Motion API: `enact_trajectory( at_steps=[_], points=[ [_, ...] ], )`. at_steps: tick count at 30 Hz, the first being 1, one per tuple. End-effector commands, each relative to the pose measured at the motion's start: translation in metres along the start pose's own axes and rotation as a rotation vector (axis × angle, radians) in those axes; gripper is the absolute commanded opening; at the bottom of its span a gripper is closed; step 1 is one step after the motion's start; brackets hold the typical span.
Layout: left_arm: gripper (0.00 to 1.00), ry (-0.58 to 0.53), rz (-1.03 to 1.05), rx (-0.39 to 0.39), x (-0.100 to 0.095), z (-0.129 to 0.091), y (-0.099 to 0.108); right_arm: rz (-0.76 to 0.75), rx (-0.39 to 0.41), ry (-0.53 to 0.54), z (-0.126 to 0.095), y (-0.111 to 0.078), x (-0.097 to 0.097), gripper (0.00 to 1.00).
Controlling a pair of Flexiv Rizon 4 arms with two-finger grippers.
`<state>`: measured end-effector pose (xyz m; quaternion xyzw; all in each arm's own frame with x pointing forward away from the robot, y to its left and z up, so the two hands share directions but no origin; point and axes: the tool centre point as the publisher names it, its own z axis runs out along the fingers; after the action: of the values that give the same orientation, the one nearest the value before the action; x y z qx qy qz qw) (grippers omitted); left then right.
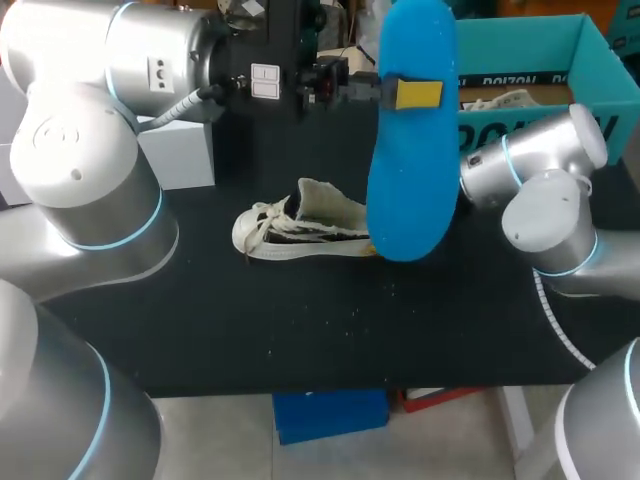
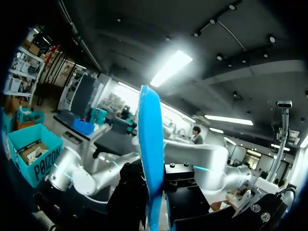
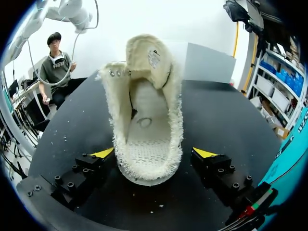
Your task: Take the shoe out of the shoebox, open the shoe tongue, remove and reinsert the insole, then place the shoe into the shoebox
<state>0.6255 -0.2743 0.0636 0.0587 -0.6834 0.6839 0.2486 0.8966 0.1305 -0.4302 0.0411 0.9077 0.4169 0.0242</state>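
Large block lettering on the side wall of the teal cardboard shoebox [image 1: 520, 40], partly hidden; shows again in the left wrist view. Small printed tag [image 3: 154, 58] inside the tongue of the cream frayed canvas shoe [image 3: 144, 144]: too small to read.

Insole [image 1: 410, 170]: bright blue, out of shoe, held aloft roughly on end over table's far middle; pinched near upper end by left gripper [image 1: 410, 93]; edge-on in left wrist view.

Shoe [image 1: 305, 230]: cream low canvas sneaker, frayed edges, on its sole mid-table [image 1: 300, 320], toe toward left arm; tongue pulled up, mouth wide, mesh footbed exposed.

Shoebox [image 1: 520, 45]: teal, open, far right corner; crumpled paper inside.
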Motion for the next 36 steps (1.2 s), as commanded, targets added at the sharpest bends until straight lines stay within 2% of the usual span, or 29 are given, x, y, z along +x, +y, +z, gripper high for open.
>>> enact_trajectory(
  at_steps=[1,9,17,30,36],
  points=[
    [0.0,-0.004,-0.001,0.001,0.0,0.002,0.001,0.001,0.144,0.031,-0.018,0.004,0.0,1.0],
    [0.0,-0.004,-0.001,0.001,0.0,0.002,0.001,-0.029,0.403,0.038,-0.025,0.01,0.006,1.0],
    [0.0,-0.004,-0.001,0.001,0.0,0.002,0.001,-0.064,0.56,-0.01,-0.03,0.027,0.009,1.0],
    [0.0,-0.004,-0.001,0.001,0.0,0.002,0.001,-0.07,0.732,0.002,-0.025,0.041,0.009,1.0],
    [0.0,-0.004,-0.001,0.001,0.0,0.002,0.001,-0.056,0.755,-0.008,-0.023,0.039,0.007,1.0]
  ],
)
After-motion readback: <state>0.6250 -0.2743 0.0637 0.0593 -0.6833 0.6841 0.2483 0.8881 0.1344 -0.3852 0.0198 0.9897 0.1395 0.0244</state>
